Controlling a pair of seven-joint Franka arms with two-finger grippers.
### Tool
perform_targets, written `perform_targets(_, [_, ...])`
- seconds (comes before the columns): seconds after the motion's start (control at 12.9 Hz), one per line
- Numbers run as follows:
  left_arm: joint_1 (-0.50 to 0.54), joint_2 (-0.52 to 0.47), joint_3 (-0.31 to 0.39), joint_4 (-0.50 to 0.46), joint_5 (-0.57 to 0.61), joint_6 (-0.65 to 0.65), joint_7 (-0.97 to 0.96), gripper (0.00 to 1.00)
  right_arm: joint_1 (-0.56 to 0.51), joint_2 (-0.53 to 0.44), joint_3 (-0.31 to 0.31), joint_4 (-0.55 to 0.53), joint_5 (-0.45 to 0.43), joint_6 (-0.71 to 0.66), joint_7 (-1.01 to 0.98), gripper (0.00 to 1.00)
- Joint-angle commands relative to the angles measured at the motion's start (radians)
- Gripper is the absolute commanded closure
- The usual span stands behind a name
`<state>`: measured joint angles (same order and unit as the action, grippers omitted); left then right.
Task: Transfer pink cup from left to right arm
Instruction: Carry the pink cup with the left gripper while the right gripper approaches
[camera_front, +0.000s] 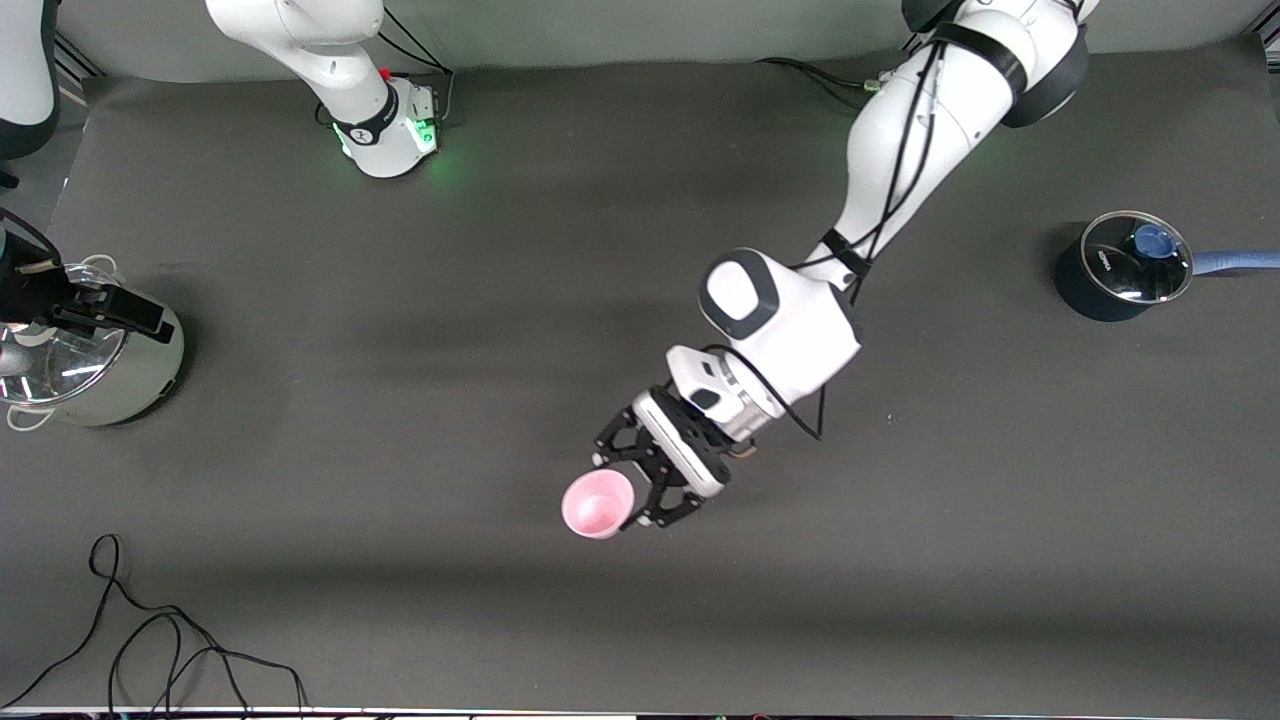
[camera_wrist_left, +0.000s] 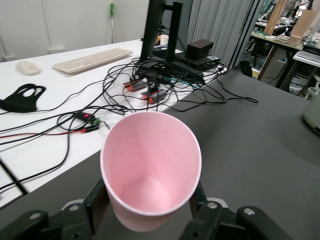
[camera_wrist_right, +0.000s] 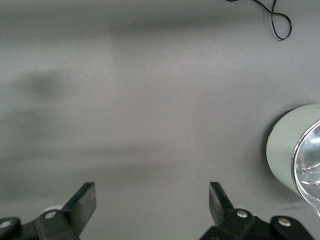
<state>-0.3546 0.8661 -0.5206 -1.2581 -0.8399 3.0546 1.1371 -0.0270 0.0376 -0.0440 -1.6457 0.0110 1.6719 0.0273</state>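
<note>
One smooth tapered pink cup (camera_front: 598, 503), left claw (camera_front: 622, 489) gripping

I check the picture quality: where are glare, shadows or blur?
Front view: glare on the dark pot's glass lid; soft shadow bands across the table. Left wrist view: pink cup sharp in the left gripper. Right wrist view: right gripper open, mat blurred.

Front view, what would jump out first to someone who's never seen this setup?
The pink cup stands out, gripped by the left gripper over the middle of the dark table, its open mouth tilted outward. The right gripper hangs open at the right arm's end, above the grey-green pot with a glass lid. A small dark pot sits at the left arm's end.
</note>
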Motion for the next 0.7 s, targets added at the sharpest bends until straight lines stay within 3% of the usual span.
perform_targets(0.0, [-0.107, -0.010, 0.082, 0.028, 0.019, 0.026, -0.030, 1.00, 0.053, 0.010, -0.002, 0.029, -0.005, -0.009, 0.023, 0.00])
perform_targets(0.16, [-0.238, -0.013, 0.206, 0.057, 0.025, 0.027, -0.043, 1.00, 0.081, 0.019, -0.002, 0.044, -0.005, -0.006, 0.063, 0.00])
perform_targets(0.39, [-0.450, -0.009, 0.426, 0.059, 0.025, 0.067, -0.219, 1.00, 0.136, 0.070, -0.002, 0.111, -0.005, -0.006, 0.111, 0.00])
perform_targets(0.54, [-0.523, -0.006, 0.507, 0.060, 0.027, 0.072, -0.290, 1.00, 0.163, 0.111, -0.002, 0.164, -0.005, -0.008, 0.123, 0.00])
perform_targets(0.62, [-0.529, -0.007, 0.510, 0.060, 0.027, 0.073, -0.295, 1.00, 0.174, 0.123, -0.002, 0.174, -0.003, -0.008, 0.123, 0.00])
